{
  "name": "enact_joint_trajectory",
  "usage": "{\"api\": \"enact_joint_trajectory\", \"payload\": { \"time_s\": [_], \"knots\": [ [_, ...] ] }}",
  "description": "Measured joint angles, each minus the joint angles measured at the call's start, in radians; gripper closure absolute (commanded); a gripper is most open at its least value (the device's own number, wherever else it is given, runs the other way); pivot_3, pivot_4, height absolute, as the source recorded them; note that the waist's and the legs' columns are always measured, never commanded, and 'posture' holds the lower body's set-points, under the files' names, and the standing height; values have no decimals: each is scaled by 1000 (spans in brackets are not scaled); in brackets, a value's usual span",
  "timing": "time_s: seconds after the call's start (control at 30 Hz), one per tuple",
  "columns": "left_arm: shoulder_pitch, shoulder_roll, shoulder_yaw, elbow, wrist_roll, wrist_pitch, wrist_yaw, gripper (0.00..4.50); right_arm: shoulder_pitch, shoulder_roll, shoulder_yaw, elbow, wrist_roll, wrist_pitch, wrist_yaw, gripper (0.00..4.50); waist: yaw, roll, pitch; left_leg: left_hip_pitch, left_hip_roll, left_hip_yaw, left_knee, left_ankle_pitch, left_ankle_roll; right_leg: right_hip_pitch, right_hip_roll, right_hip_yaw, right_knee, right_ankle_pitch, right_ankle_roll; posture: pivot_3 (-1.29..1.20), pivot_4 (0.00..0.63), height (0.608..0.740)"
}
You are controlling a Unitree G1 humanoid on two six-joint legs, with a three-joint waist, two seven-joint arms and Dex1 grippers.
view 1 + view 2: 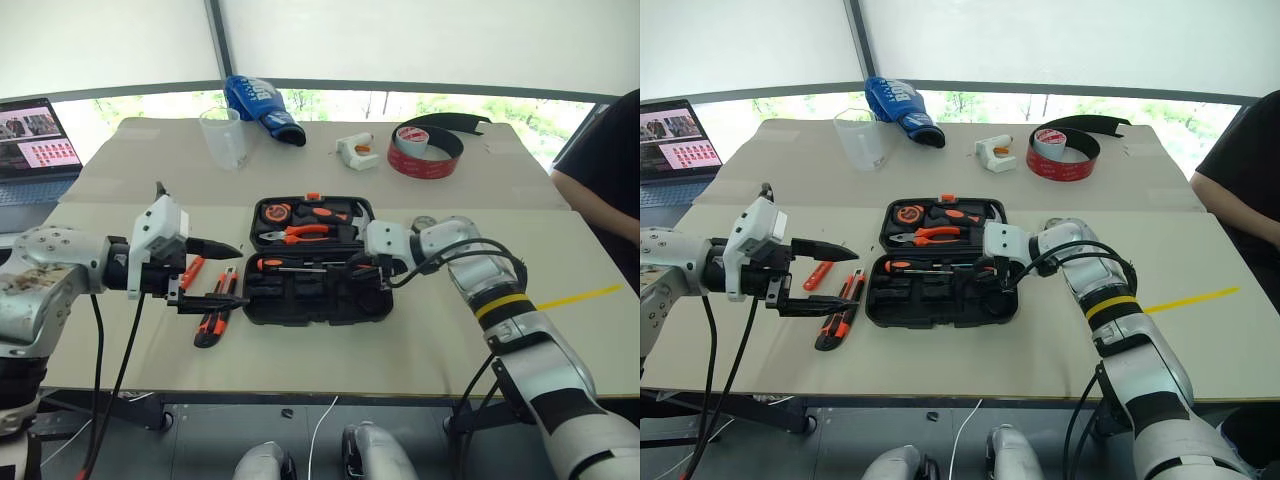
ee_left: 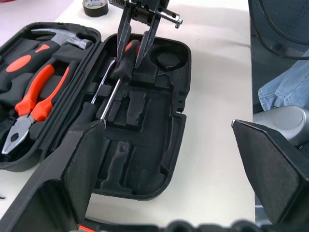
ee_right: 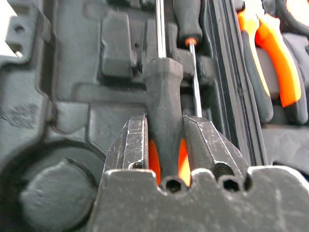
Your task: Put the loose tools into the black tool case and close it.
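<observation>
Orange-and-black screwdriver (image 3: 164,111) is clamped by the right gripper (image 2: 137,46) over its slot in the black tool case (image 1: 300,295); released crooked, it could block closing. Left gripper (image 1: 205,275) is held apart.

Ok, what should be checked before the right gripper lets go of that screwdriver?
1. Tool case open: ok.
2. Right gripper shut on the screwdriver handle: ok.
3. Screwdriver fully seated in its slot: cannot tell.
4. Left gripper open and holding nothing: ok.
5. All loose tools packed: not ok; utility knife and slim orange screwdriver lie on the table beside the case.
</observation>
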Motion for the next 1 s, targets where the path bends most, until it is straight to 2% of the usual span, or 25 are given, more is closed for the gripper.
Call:
{"api": "enact_joint_trajectory", "payload": {
  "time_s": [0.03, 0.13, 0.2, 0.37, 0.43, 0.47, 0.67, 1.0],
  "knots": [
    [-2, 0, 0, 1, 0, 0, 0, 0, -4, 0, 3, 8, -10, -3, -4, 2704, 0, 0, 0, 0, 0, 0, 0, 0, 0, 0, 0, 0, 0, 0, 0, 0, 150, 730],
    [-4, 0, -1, 5, 1, 0, 0, 0, -15, -1, 3, 23, -16, -5, -15, 1888, -1, 0, 0, 0, 0, 0, 0, 0, 0, 0, 0, 0, 0, 0, 0, 0, 150, 730],
    [-5, 0, -1, 7, 2, 0, 1, 0, -25, 1, -4, 23, -12, 0, -12, 1185, -2, 0, 0, 0, 0, 0, 0, 0, 0, 0, 0, 0, 0, 0, 0, 0, 150, 730],
    [-14, -1, -12, 13, 8, -1, -1, 0, -26, 36, -43, -36, 67, 81, 12, 1202, -3, 0, 0, 0, 0, 0, 0, 0, 0, -1, 0, 0, 0, 0, 0, 0, 150, 730],
    [-17, -1, -13, 17, 9, -1, -1, 0, -26, 54, -56, -59, 96, 128, 12, 2211, -2, 0, 0, -1, 0, 0, 0, 0, 0, -1, 0, 0, 0, 0, 0, 0, 150, 730],
    [-18, -1, -14, 20, 9, -1, -2, 0, -24, 63, -60, -71, 105, 148, 11, 2408, -2, 0, 0, 0, 0, 0, 0, 0, 0, -1, 0, 0, 0, 0, 0, 0, 150, 730],
    [-20, -2, -24, 32, 19, -2, -3, 0, 19, 95, -57, -103, 103, 199, -17, 4460, -1, 0, 0, -1, 0, 0, 0, 0, 0, -1, 0, -1, 0, 0, 0, 0, 150, 730],
    [-20, -6, -26, 31, 28, -2, -3, 0, 8, 117, 8, -11, 12, 150, -126, 4460, -7, 0, 0, 0, 0, 0, 0, 0, 0, 0, 0, 0, 1, 0, 0, 0, 150, 730]
  ]
}}
